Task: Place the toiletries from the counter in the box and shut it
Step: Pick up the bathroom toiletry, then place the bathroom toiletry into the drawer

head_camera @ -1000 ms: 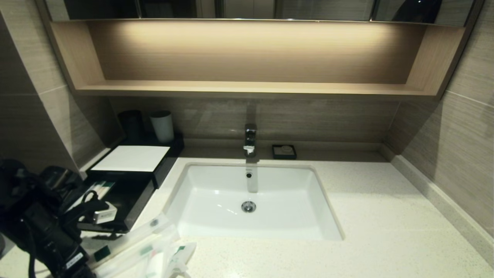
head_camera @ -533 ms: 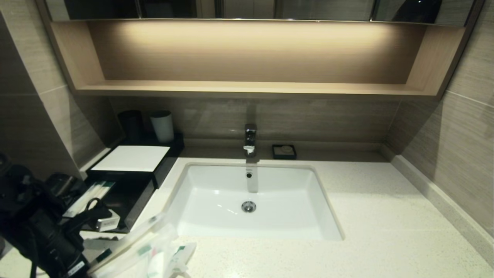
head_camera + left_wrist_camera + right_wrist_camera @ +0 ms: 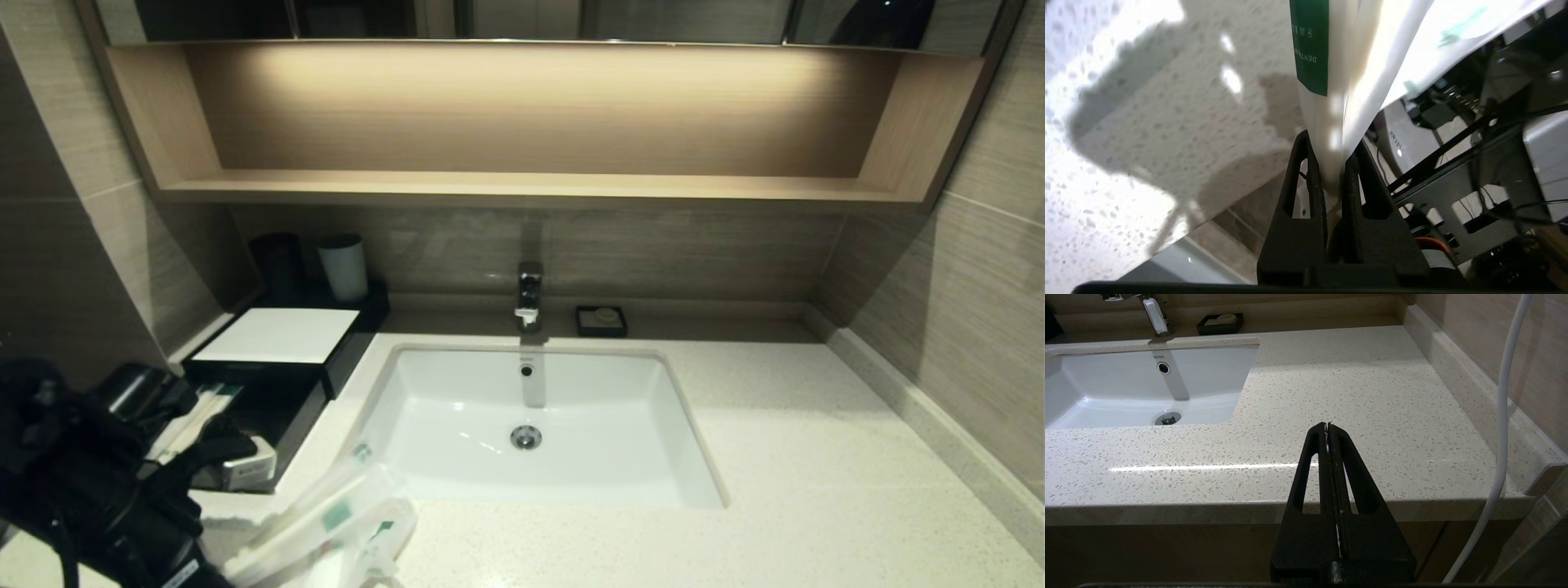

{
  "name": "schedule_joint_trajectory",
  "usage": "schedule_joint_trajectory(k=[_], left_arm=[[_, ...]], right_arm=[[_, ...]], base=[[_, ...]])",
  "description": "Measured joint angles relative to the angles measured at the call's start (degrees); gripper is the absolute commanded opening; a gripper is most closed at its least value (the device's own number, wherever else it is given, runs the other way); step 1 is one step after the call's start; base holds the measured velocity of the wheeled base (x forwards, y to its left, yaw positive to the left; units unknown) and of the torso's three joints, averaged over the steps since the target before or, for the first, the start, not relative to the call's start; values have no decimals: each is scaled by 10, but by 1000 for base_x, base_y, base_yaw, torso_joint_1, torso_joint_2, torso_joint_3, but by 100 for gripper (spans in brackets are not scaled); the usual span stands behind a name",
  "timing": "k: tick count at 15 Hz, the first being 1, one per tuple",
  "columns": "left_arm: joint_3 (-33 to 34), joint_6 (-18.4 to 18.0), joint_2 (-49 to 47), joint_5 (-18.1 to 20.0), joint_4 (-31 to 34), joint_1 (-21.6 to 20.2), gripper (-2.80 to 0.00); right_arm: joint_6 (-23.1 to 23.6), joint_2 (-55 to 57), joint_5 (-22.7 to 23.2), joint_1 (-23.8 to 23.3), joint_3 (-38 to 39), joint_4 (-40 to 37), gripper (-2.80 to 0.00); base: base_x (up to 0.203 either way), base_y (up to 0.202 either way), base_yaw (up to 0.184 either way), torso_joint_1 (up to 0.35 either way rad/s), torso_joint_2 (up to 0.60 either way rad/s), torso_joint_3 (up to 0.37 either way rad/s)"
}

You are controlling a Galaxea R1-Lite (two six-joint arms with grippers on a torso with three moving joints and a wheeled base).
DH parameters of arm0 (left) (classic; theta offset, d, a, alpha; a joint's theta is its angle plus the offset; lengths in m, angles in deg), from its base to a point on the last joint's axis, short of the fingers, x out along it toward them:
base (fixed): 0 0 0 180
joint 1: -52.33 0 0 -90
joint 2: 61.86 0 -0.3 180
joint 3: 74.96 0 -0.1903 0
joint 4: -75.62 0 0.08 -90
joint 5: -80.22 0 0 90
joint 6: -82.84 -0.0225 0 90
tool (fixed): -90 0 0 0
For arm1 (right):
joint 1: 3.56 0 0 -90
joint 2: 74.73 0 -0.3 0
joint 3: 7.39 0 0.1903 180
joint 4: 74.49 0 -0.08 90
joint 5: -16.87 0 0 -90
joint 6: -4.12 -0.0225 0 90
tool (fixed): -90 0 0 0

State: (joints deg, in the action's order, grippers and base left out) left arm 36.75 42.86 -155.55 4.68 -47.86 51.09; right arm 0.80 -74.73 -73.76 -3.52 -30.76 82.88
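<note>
Now the left gripper [image 3: 1331, 163] pinches a long packet [image 3: 1327, 106], lifted above the counter [image 3: 775, 457] near the box [image 3: 277, 335]. Swing it slowly over the open drawer [image 3: 269, 425] before letting go. The right gripper [image 3: 1328, 428], pressed closed, waits off the counter's edge.

Left gripper [image 3: 1331, 159] clamped, low at the near left; right gripper [image 3: 1327, 426] closed, raised before the robot.

A lit wooden shelf [image 3: 522, 186] spans grey tiled walls [image 3: 980, 269] — warm light.
</note>
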Motion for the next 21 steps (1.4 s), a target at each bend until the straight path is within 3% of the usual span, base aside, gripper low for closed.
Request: schedule_joint_trajectory(k=[3,7,13,18,21], left_arm=[[-2,19,64,28,1,31,-280],[-41,59,102,25,8,34,-280],[-125,111,74,-6,49,-48,-280],[-277,221,32,-14,189,-101,-280],[-385,287,2,-31,325,-111,-280]], right_arm=[[0,0,0,0,0,0,-280],[0,0,0,0,0,0,-280],[0,0,0,0,0,0,-280],[0,0,0,0,0,0,-280],[0,0,0,0,0,0,-280]], base=[[0,0,0,0,0,0],[0,0,0,0,0,0],[0,0,0,0,0,0],[0,0,0,0,0,0],[0,0,0,0,0,0]])
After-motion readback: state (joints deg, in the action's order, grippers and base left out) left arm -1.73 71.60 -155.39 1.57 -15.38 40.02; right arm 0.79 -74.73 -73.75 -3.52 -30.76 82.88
